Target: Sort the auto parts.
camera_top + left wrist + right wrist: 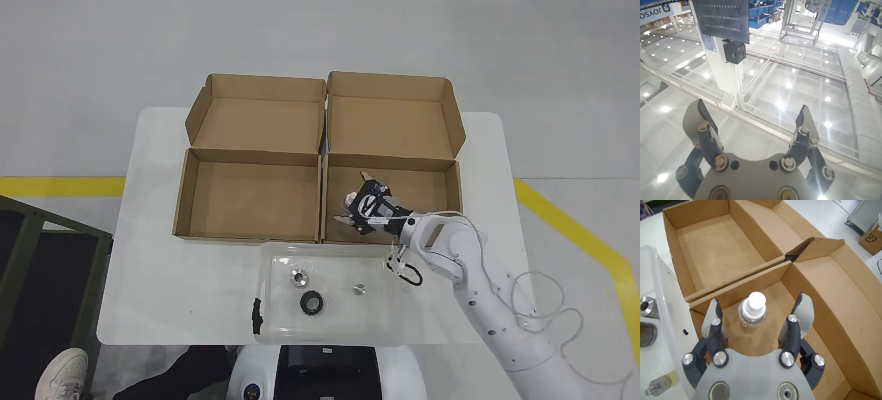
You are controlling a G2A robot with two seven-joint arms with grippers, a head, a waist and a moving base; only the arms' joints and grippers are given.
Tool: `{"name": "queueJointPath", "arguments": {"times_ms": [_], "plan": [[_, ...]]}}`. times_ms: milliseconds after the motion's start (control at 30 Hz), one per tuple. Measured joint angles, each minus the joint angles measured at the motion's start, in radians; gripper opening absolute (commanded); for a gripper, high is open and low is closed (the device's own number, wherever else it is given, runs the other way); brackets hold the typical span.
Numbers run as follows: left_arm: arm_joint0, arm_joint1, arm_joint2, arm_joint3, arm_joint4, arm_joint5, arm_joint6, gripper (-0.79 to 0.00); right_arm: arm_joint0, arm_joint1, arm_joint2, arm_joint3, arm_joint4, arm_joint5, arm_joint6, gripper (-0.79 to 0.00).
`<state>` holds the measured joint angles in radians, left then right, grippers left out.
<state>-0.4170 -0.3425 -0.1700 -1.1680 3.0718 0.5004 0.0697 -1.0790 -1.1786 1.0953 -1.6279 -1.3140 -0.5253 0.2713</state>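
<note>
A small clear bottle [753,313] with a white cap stands upright on the floor of the right cardboard box [831,317]. My right gripper [759,300] hangs open just above it, one finger on each side of the bottle and neither touching it. From the top view, the right gripper [366,207] is over the near left corner of the right box [430,190] and the bottle's white cap shows between its fingers. The left box [250,200] holds nothing. My left gripper [752,105] is open with nothing between its fingers, and it points up at a ceiling.
A clear tray [275,300] at the table's front edge holds a metal ring [298,276], a black ring [313,302] and a small stud [359,290]. Both boxes have lids folded back at the far side. Bare white table lies left of the tray.
</note>
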Motion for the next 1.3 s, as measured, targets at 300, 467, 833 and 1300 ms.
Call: {"name": "queueJointPath", "arguments": {"times_ms": [300,467,833,1300], "plan": [[0.0,0.0,0.0,0.0,0.0,0.0,0.0,0.0,-0.152,0.034,0.138,-0.278,0.016,-0.068,0.034,0.0],[0.0,0.0,0.0,0.0,0.0,0.0,0.0,0.0,-0.258,0.051,0.184,-0.416,0.016,-0.139,0.081,0.0],[0.0,0.0,0.0,0.0,0.0,0.0,0.0,0.0,-0.473,0.084,0.228,-0.607,-0.034,-0.314,0.156,0.0],[0.0,0.0,0.0,0.0,0.0,0.0,0.0,0.0,-0.468,0.105,0.221,-0.483,-0.178,-0.392,0.15,0.0]]}}
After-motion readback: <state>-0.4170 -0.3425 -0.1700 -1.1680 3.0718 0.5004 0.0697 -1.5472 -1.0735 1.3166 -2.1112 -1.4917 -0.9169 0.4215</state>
